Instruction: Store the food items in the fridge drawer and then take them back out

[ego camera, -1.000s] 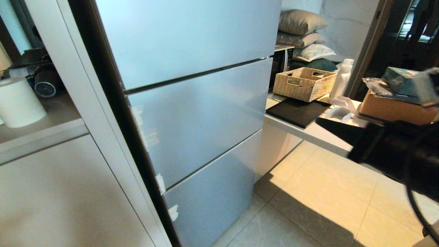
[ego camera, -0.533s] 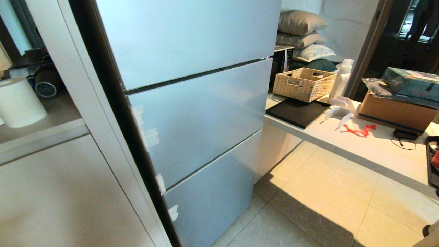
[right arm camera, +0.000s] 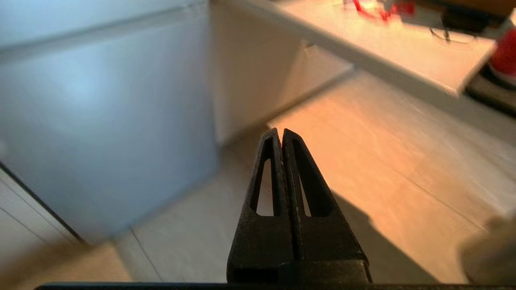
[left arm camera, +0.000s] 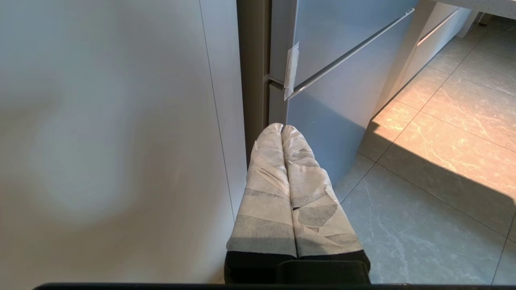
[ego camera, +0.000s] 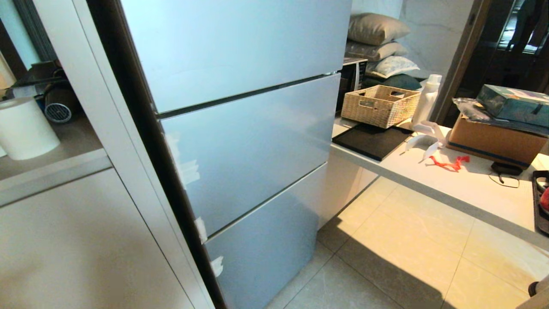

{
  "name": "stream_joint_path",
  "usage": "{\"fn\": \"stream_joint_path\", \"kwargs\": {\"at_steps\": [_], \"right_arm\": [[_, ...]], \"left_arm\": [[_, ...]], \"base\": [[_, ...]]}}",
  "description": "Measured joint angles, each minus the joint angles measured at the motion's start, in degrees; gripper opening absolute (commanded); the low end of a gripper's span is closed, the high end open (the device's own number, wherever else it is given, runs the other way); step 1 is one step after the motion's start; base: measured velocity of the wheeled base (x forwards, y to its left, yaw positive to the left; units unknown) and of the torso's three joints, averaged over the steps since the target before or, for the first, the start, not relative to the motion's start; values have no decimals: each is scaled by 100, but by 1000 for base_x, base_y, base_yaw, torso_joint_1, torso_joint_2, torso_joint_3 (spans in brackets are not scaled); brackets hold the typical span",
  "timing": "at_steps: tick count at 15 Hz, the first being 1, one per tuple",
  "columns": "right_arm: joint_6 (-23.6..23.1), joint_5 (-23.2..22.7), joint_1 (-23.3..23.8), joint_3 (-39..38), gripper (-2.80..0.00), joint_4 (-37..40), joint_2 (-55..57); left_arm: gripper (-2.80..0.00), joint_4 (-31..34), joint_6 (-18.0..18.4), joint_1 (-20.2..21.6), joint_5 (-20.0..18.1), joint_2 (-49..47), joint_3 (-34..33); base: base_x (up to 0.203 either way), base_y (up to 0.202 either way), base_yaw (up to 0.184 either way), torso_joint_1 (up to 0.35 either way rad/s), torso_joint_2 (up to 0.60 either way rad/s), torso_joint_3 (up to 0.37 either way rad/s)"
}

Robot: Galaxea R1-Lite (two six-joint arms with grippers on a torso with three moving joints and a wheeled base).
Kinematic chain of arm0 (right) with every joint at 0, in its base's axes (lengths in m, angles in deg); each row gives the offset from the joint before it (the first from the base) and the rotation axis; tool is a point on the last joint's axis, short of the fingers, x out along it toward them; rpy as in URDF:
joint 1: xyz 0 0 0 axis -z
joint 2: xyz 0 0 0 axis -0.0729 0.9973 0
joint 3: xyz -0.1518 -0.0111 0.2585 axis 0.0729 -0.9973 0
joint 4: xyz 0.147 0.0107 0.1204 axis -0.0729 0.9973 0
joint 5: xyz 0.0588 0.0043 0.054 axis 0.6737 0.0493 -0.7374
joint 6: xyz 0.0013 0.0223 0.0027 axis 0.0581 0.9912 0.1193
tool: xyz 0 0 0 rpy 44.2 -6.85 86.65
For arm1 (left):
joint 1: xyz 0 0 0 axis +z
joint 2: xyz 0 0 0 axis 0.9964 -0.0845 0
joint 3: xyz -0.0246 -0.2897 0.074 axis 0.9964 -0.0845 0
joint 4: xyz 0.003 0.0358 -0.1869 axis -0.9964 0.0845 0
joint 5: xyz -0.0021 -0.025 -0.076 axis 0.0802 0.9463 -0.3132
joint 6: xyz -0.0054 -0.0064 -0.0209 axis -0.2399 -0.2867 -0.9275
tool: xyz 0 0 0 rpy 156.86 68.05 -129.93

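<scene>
Meanwhile, one red food item [ego camera: 544, 200] sits in the black tray [ego camera: 538, 210].

Head view: sharp overall, lit w/ warm sunlight from the right. Bright yellow patch on the floor tiles [ego camera: 407, 240], hard diagonal shadow edge across them near the fridge [ego camera: 244, 141]. Fridge panels have a soft sheen, pale glare toward the top; dark gap along its left edge. Doorway at top right is very dim. Straight lines bow a bit toward the frame edges, wide-angle lens.

Left wrist view: in focus, left gripper [left arm camera: 282, 128] evenly lit, cabinet face [left arm camera: 100, 141] w/ a faint blurry reflection; sunlit tiles at one side.

Right wrist view: right gripper [right arm camera: 281, 131] crisp & dark, everything behind it smeared w/ motion blur; counter [right arm camera: 383, 52] washed out, orange cast.
</scene>
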Motion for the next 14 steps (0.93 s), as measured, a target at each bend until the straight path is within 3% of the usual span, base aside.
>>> {"fn": "stream_joint_path", "kwargs": {"at_steps": [14], "right_arm": [[475,71,35,-37,-280,30,-309]], "left_arm": [[-280,0,0,0,-3,0,4]], "base": [[0,0,0,0,0,0]]}}
